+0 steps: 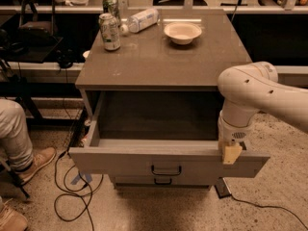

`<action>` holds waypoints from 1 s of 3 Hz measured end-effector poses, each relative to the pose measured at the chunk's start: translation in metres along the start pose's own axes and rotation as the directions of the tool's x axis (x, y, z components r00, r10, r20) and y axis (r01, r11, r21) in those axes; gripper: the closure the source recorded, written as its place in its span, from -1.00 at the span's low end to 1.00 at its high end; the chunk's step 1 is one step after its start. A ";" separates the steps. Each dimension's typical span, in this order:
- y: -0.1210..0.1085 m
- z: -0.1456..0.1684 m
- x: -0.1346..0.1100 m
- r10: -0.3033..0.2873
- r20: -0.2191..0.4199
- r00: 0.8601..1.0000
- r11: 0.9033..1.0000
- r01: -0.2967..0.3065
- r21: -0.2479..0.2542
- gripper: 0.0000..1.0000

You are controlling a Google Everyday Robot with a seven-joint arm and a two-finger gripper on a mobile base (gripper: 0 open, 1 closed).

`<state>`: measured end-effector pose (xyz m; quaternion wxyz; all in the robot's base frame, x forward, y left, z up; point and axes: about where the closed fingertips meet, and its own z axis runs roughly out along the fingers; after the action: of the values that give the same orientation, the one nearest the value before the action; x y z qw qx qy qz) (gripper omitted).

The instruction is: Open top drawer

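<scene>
While the arm (252, 88) bends down, jaws clasp top drawer (120, 160) front.

White arm (269, 88) enters from the right, elbow bent, wrist (236, 121) pointing straight down; gripper (232, 153) hangs low, right of centre.
</scene>
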<state>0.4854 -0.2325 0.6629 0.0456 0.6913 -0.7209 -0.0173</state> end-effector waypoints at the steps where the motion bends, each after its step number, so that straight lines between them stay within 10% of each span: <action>1: 0.001 0.001 0.000 0.000 -0.001 1.000 1.000 0.000 -0.003 0.05; 3: 0.004 0.004 0.002 -0.002 -0.001 1.000 1.000 0.002 -0.010 -0.99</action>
<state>0.4809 -0.2342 0.6590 0.0492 0.6920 -0.7200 -0.0206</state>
